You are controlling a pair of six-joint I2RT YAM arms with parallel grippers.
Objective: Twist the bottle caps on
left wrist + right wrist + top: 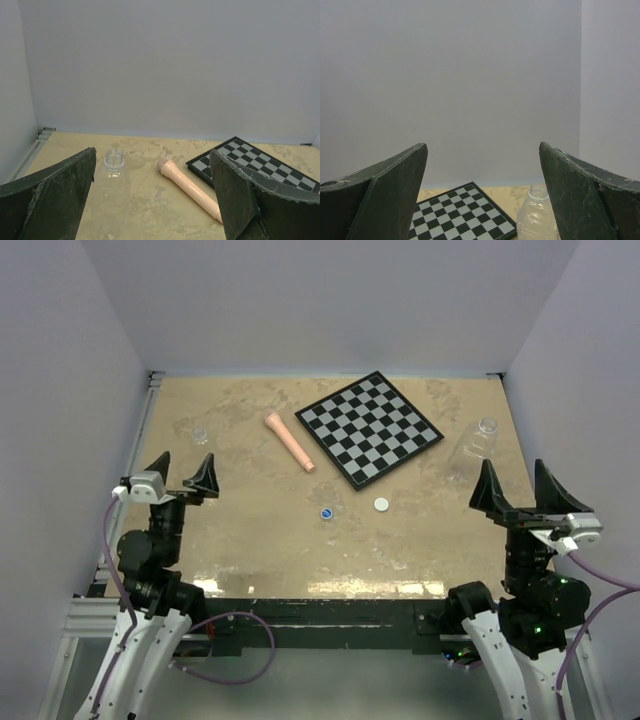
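Now the left gripper [185, 468] and the right gripper [513, 478] both hang over the tan desk [250, 550], jaws spread wide, holding nothing. The small blue round plastic cap [326, 512] and the plain white round cap [381, 504] lie near each other mid-desk, just in front of the black-and-white chessboard [370, 428]. The tall clear plastic bottle [201, 433] sits far left, left of the pink tapered stick [289, 441]. The other clear plastic bottle [478, 440] sits near the desk's right edge.

Nothing readable turned up in any view: no words, numbers or brand. The blue cap [327, 512] carried a pale mark at its centre, too small to make out. The chessboard [370, 428] showed only its dark and light squares.
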